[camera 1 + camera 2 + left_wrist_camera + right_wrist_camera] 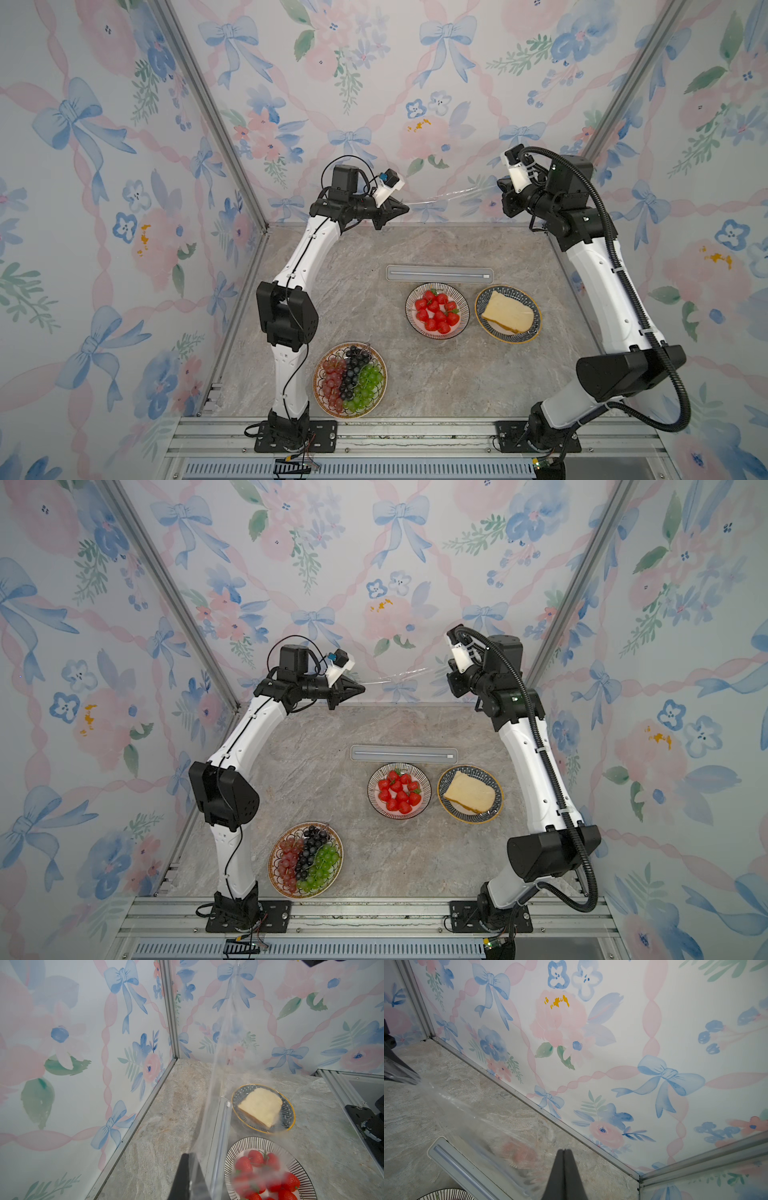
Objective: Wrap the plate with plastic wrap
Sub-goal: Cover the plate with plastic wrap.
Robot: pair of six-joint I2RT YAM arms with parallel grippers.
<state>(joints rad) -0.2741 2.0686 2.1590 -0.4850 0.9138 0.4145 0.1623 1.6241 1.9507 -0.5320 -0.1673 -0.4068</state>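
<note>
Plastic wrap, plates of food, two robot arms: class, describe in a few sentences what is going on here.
The left gripper and the right gripper are each shut on an end of the plastic wrap, stretching it in the air above the table. Below lie the box, a strawberry plate, a plate with a pale slice and a grape plate; none looks covered yet.

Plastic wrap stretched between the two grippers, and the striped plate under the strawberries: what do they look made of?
Plastic wrap: thin clear plastic film, glossy; the wallpaper shows through and glints streak it. Striped plate: probably glazed ceramic, given its smooth sheen and painted black lines; could be melamine.
</note>
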